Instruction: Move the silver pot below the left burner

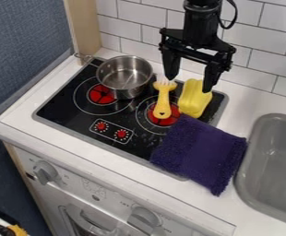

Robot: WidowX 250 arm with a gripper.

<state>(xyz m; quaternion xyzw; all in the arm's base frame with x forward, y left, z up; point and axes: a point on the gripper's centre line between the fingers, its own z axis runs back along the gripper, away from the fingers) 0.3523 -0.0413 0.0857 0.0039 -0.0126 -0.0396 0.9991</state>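
Note:
My gripper (188,78) hangs open over the back right of the stove, fingertips pointing down and spread wide, with nothing held between them. The silver pot (124,77) stands upright on the back left of the black cooktop, to the left of the gripper and apart from it. Its handle points to the back left. The pot partly covers the left burner (101,94), whose red centre shows at the pot's front left side.
A yellow brush-like utensil (163,102) lies over the right burner (164,117), beside a yellow block-shaped item (194,98). A purple cloth (201,152) covers the cooktop's front right corner. The grey sink (271,166) is at right; a tiled wall (256,60) stands behind.

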